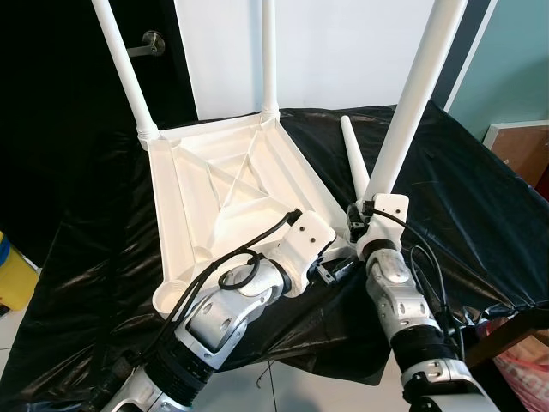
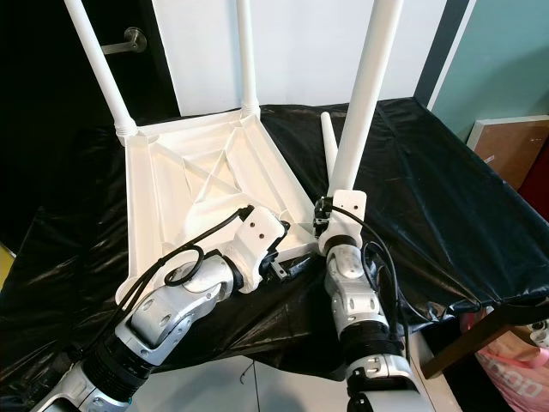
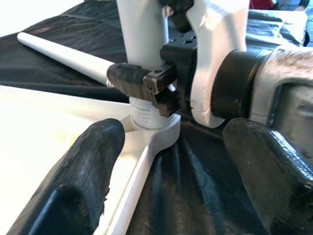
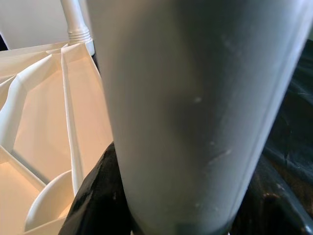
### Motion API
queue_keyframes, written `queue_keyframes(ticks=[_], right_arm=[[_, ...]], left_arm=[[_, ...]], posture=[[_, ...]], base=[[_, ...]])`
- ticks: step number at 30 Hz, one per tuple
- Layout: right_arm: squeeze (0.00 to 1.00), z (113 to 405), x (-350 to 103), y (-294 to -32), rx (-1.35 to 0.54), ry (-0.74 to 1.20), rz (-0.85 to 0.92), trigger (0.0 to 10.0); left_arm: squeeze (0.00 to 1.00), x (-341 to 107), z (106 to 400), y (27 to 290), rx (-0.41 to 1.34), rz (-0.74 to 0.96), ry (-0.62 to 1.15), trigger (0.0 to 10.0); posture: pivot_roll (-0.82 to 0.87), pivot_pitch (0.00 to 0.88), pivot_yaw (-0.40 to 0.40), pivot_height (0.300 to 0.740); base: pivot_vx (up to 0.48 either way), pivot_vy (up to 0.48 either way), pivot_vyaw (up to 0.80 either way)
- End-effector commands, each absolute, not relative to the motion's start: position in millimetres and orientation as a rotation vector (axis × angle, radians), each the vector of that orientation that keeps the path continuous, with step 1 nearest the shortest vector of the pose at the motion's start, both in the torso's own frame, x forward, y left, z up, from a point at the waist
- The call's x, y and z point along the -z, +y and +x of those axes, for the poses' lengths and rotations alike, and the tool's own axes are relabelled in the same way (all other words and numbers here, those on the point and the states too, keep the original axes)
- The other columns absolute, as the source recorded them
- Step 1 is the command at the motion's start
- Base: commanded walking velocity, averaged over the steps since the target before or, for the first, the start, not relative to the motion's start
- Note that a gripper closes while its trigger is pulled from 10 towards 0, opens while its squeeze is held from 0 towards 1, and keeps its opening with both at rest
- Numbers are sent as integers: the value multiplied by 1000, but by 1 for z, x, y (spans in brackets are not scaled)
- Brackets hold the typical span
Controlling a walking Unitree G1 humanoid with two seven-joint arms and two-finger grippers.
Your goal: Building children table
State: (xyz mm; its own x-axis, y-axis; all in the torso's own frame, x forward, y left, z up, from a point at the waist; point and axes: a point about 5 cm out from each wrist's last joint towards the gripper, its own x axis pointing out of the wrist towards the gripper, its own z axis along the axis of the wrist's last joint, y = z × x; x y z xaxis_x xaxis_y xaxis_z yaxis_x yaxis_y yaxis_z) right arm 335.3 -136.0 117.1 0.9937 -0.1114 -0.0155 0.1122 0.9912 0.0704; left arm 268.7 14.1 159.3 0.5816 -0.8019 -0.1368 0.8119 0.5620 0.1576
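Observation:
The white children's table (image 1: 225,184) lies upside down on a black plastic sheet, with two legs (image 1: 124,64) standing in its far corners. My right gripper (image 1: 358,221) is shut on a third white leg (image 1: 412,112), held nearly upright at the near right corner. Its threaded end (image 3: 145,115) sits in the corner socket (image 3: 159,131) with threads still showing. My left gripper (image 1: 333,270) hovers open just in front of that corner, its fingers (image 3: 83,181) spread either side of the socket. A fourth leg (image 1: 356,159) lies loose on the sheet behind.
The black sheet (image 1: 463,197) covers the whole work surface and drapes over its near edge. A door with a metal handle (image 1: 150,43) is at the back left. A wooden board (image 1: 523,146) leans at the right, and a yellow object (image 1: 13,279) sits on the floor at the left.

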Motion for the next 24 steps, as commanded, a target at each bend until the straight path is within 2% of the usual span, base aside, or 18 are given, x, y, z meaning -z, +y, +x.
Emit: queue_keyframes(ticks=[1,12,13,24], right_arm=[[0,326,-95,-145,175,116,122,10000],[0,320,-116,-127,52,-15,98,10000],[1000,319,-118,-129,39,-25,95,10000],[1000,316,-129,-147,-106,-94,46,10000]], left_arm=[[0,-160,265,12,1068,234,51,10000],[0,-161,267,13,1088,255,46,10000],[0,-161,268,13,1085,260,41,10000],[0,-162,271,19,1040,283,17,10000]], posture=[[-146,0,2,740],[-167,0,22,740],[-162,0,18,740],[-137,0,-1,740]], base=[[0,0,0],[0,0,0],[0,0,0],[0,0,0]])
